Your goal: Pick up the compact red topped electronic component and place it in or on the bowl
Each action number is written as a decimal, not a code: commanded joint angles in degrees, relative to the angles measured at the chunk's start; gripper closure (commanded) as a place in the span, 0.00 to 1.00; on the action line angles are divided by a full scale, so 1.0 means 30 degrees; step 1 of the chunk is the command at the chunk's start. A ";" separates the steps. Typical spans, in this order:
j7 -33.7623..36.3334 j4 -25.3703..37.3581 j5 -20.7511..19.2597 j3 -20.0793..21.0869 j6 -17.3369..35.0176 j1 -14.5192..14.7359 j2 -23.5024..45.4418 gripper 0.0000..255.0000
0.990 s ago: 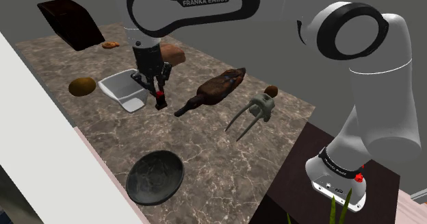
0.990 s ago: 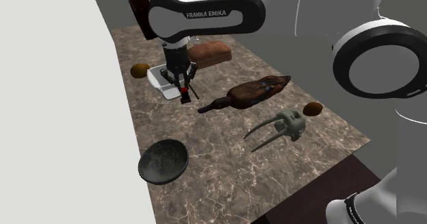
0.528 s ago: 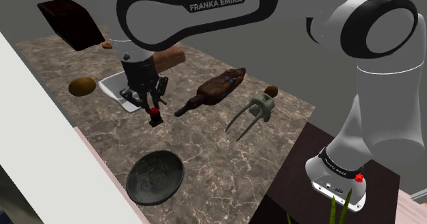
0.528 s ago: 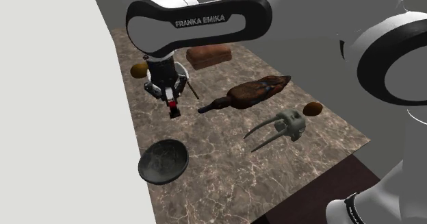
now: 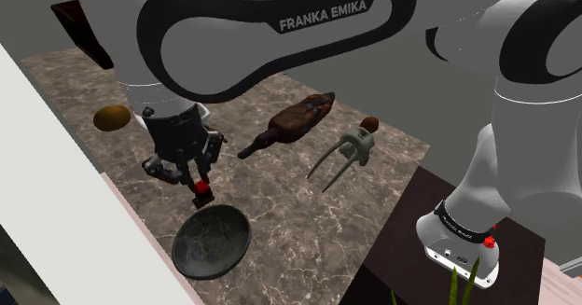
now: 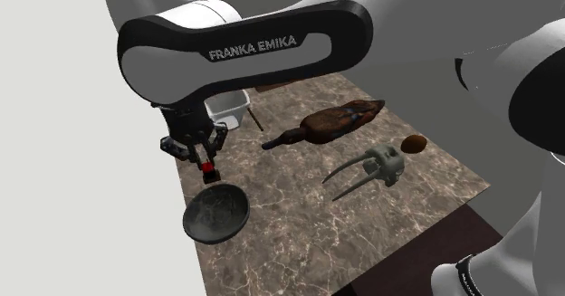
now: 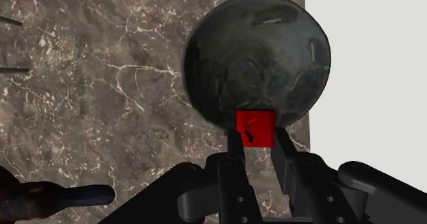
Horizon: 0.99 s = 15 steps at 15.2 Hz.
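Observation:
A small black component with a red top (image 7: 254,128) is clasped between my gripper's fingers (image 7: 256,142). In the shoulder view the gripper (image 5: 201,193) hangs just above the far rim of the dark grey bowl (image 5: 212,242), with the red-topped component (image 5: 201,188) in it. The second exterior view has the gripper (image 6: 208,171) shut on the component (image 6: 209,169) a little above the bowl (image 6: 216,212). In the wrist view the bowl (image 7: 256,58) lies right beyond the fingertips, near the counter's edge.
On the marble counter (image 5: 308,201) lie a brown long-necked object (image 5: 294,120), a grey two-pronged skull-like thing (image 5: 347,151), a small brown ball (image 5: 370,123) and a golden round object (image 5: 112,117). A white tray (image 6: 227,109) sits behind the arm. A pale wall (image 6: 81,158) borders the counter.
The arm has carried the red-topped component away from the white tray toward the counter's near edge, and it now hangs by the bowl's rim. The grip stays shut.

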 commanded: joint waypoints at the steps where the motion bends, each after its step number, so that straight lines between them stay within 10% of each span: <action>1: 0.0725 0.0018 0.0007 0.0202 -0.0097 0.0517 -0.0122 1.00; 15: 0.0776 -0.2760 -0.0270 0.0010 0.3195 0.0362 0.0458 1.00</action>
